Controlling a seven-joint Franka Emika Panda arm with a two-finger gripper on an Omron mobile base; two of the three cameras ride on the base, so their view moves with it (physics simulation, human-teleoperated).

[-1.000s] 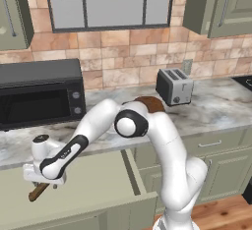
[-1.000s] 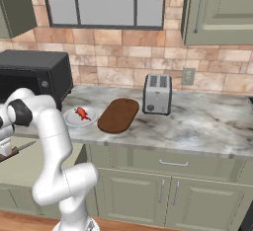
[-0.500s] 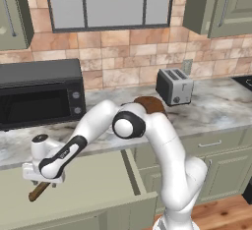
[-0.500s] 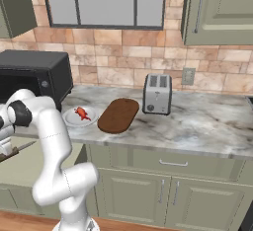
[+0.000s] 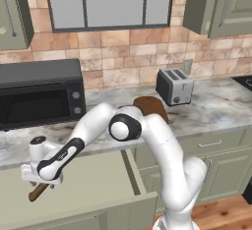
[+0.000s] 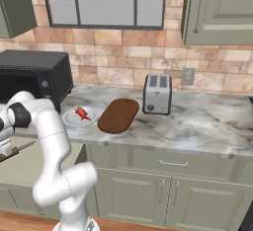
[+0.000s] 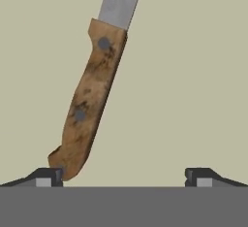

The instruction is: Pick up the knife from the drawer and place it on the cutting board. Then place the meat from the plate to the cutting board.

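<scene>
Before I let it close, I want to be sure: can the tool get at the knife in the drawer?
Probably yes. The tool is open and low over the knife, which lies flat on the bare drawer floor, nothing over it. But the handle sits near one finger, not centred.

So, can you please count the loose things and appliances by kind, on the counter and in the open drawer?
Appliances: 2, microwave and toaster.
Cutting tools: 1, knife in the drawer.
Boards: 1, cutting board.
Dishes: 1, plate.
Food: 1, meat on the plate.
Total: 6.
</scene>
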